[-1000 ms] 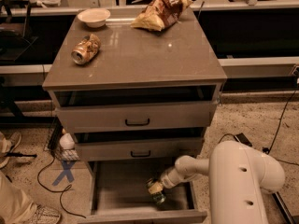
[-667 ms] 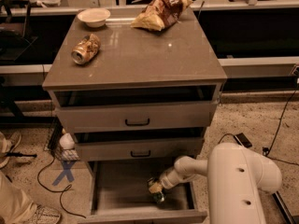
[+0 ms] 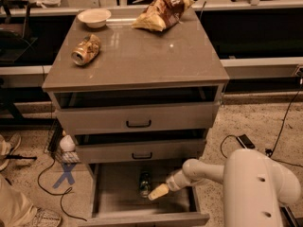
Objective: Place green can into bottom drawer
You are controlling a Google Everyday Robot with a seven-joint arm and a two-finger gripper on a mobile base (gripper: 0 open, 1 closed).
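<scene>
The green can [image 3: 145, 183] sits in the open bottom drawer [image 3: 116, 187], near the middle of its tray. My gripper [image 3: 157, 191] hangs low in the drawer, just right of the can's near end; I cannot tell whether it is open or closed. A crushed can [image 3: 85, 49], a white bowl [image 3: 94, 17] and a chip bag [image 3: 161, 12] lie on the table [image 3: 142, 60].

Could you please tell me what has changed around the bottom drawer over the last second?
The green can, at the tip of the gripper a second ago, now rests on the floor of the bottom drawer, slightly further left; it appears to have been let go. The gripper sits just right of it, low in the drawer. The crushed can, bowl and chip bag on top have not moved.
</scene>
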